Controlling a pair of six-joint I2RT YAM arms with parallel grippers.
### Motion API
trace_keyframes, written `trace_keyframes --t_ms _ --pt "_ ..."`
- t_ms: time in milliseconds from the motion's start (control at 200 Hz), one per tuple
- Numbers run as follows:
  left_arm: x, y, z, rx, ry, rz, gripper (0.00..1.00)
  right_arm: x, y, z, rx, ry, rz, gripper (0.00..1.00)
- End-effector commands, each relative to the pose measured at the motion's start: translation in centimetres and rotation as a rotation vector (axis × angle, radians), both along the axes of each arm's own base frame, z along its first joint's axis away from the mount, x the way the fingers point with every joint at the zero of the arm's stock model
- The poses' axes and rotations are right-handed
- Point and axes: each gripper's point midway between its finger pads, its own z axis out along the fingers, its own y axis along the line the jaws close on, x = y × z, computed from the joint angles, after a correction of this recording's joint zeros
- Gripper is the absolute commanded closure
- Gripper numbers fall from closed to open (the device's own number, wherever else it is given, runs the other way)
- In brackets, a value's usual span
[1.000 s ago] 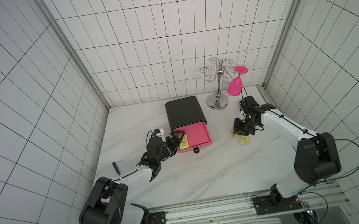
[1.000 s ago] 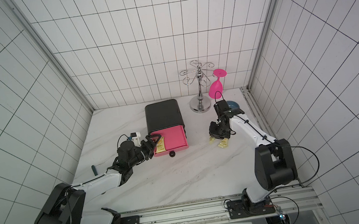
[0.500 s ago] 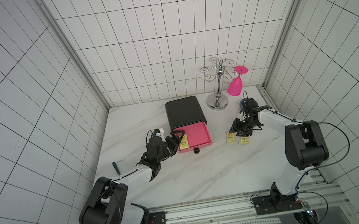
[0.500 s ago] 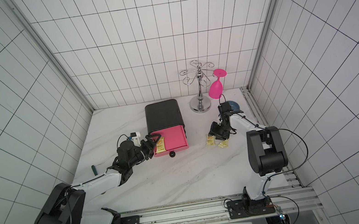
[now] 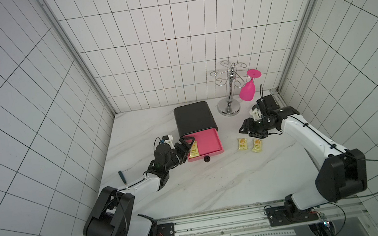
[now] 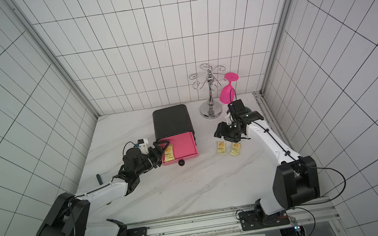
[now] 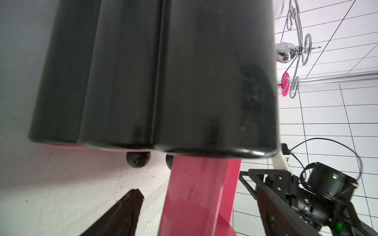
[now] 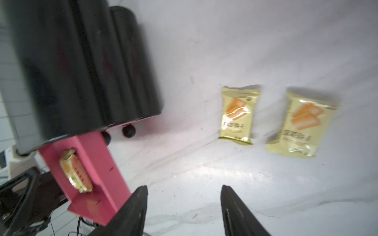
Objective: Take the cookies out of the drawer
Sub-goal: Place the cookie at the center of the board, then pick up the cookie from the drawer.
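White marble with grey veins makes up the tabletop (image 5: 218, 185) you are working over. Closest to you on the left lies a teal-handled tool (image 5: 123, 178), its lower end hidden by your left arm; what kind of tool it is cannot be made out. Further in, your left gripper (image 5: 188, 149) sits at the left front corner of the pink drawer (image 5: 208, 143) with its jaws spread wide. The left wrist view shows the drawer's side wall between the two fingers (image 7: 126, 210) with a gap on each side, so it grips nothing. The drawer is pulled out of the black cabinet (image 5: 194, 117), and its black knob (image 5: 206, 158) faces you. One yellow cookie packet (image 5: 193, 150) lies inside the drawer along its left wall, just beside that gripper. To the right of the drawer and well apart from it, a second packet (image 5: 242, 144) and a third packet (image 5: 256, 145) lie flat on the marble side by side, near each other but not touching, each printed with orange biscuits. Just beyond them your right gripper (image 5: 247, 131) hovers with its jaws apart and empty; the right wrist view shows bare marble between its fingers (image 8: 135, 208). At the back, right of the cabinet, stands a chrome rack (image 5: 228, 92) with a pink glass (image 5: 248, 90) hanging upside down from it.
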Motion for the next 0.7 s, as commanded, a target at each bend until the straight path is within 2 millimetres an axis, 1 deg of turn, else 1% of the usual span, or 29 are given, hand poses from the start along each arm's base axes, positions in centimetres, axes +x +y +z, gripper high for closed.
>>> trace_keyframes --t_ms 0,75,210,280,325,470,585,695 --pt "-0.4 -0.3 0.6 -0.023 -0.016 -0.024 0.07 -3.1 2.9 2.3 -0.004 0.025 0.063 0.4" --pt "-0.8 -0.1 0.1 -0.018 -0.004 -0.027 0.07 -3.9 4.8 3.2 0.013 0.019 0.092 0.4" --pt "-1.8 0.3 -0.9 -0.003 0.024 -0.027 0.08 -4.9 7.8 3.6 0.028 0.035 0.167 0.41" --pt "-2.2 0.6 -1.2 0.001 0.033 -0.023 0.08 -5.4 9.2 3.7 0.019 0.032 0.214 0.42" --pt "-2.4 0.8 -1.0 0.002 0.028 -0.019 0.07 -5.6 10.0 3.9 0.019 0.033 0.233 0.42" --pt "-2.9 1.1 -0.4 -0.003 0.02 -0.009 0.07 -5.9 11.9 4.3 0.024 0.029 0.273 0.42" --pt "-3.1 1.0 0.1 -0.01 0.013 -0.007 0.08 -5.8 13.0 3.7 0.013 0.047 0.292 0.44" --pt "-3.0 0.9 0.5 -0.02 0.007 -0.008 0.17 -5.6 13.8 3.1 0.001 0.062 0.304 0.45"
